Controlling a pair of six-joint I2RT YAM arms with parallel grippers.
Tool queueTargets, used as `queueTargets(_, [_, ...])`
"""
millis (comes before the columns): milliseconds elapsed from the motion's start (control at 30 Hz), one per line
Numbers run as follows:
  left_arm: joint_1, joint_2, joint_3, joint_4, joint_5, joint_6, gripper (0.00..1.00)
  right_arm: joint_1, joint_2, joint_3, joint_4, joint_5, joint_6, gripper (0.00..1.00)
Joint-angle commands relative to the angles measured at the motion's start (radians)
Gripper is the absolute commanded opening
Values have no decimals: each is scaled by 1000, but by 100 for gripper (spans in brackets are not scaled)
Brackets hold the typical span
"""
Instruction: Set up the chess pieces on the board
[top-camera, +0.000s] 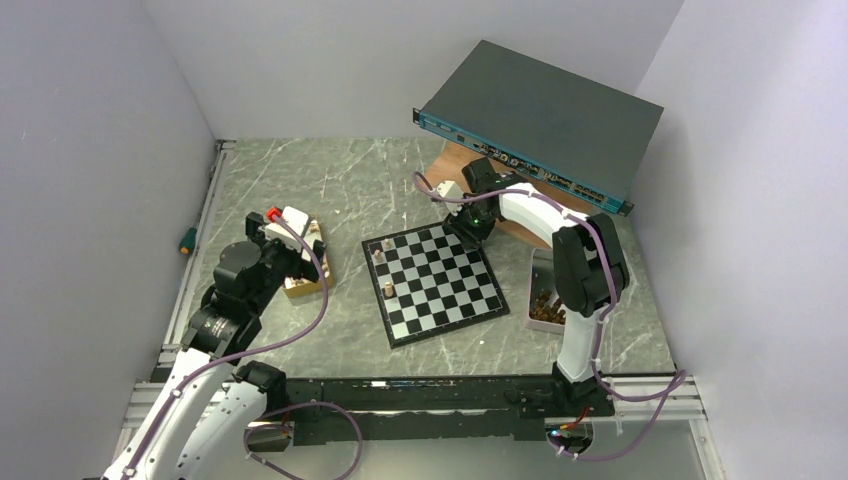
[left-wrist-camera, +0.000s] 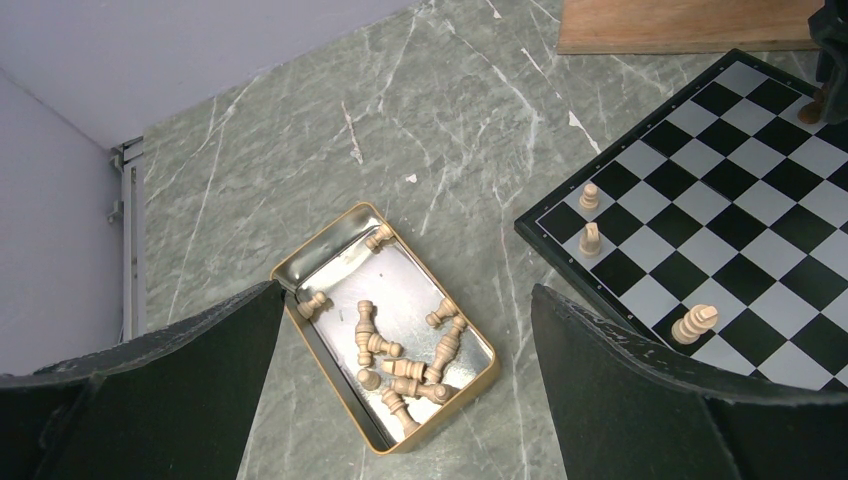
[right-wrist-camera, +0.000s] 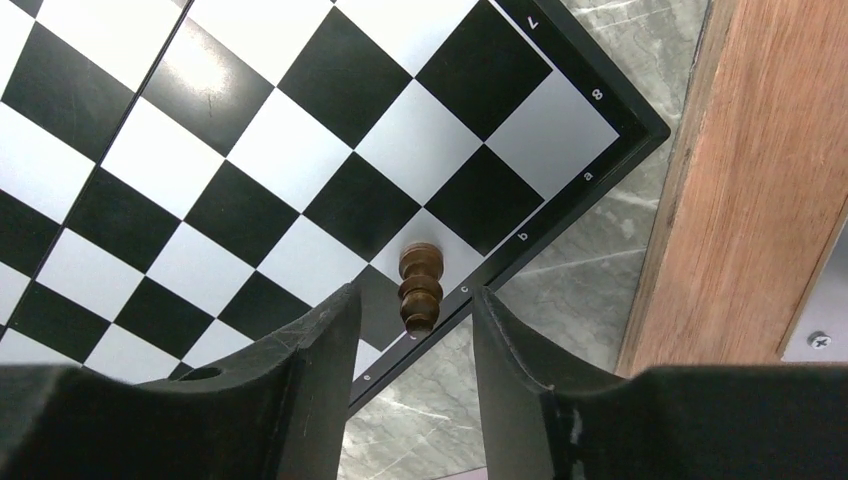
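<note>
Left claw (left-wrist-camera: 405, 300) hangs spread wide above a tin (left-wrist-camera: 320, 238) holding tan pieces (left-wrist-camera: 400, 365). Right of it lies the board (top-camera: 450, 285), with three standing pieces (left-wrist-camera: 590, 238) near its left edge. At its far corner the right claw (right-wrist-camera: 415, 292) is parted around a dark piece (right-wrist-camera: 421, 285), clear of it on both sides.

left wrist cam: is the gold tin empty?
No: a heap of light tan chess pieces lies on its sides inside the gold tin.
</note>
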Motion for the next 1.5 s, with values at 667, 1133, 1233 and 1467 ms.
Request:
queueTargets(667, [5,-28,21,19,5,0,99,-112,-583,-227,-224,-253,-193,71])
queueTargets(1133, [3,-50,23,21,62,-13,99,-590,-843,-486,-229,-199,-122,69])
queueTargets(1233, [2,-56,23,21,65,-14,99,-621,-837,-535,-190,-129,-116,66])
queueTargets(1467, [2,-63,23,22,64,-13,99,-625,-800,-633,-122,-62,-134,57])
